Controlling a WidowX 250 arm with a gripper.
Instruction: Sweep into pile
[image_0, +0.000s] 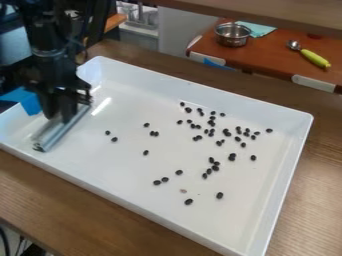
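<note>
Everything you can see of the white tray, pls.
The white tray is a shallow rectangle with raised walls and rounded corners, smooth and plastic-looking. It sits flat on the wood-grain table, its nearest corner running off the bottom edge of the view. Dark beans lie scattered on its floor, most towards the right half, plus one small brownish bit. At the left end, a long greyish bar lies under the gripper, next to a bright glare streak.
</note>
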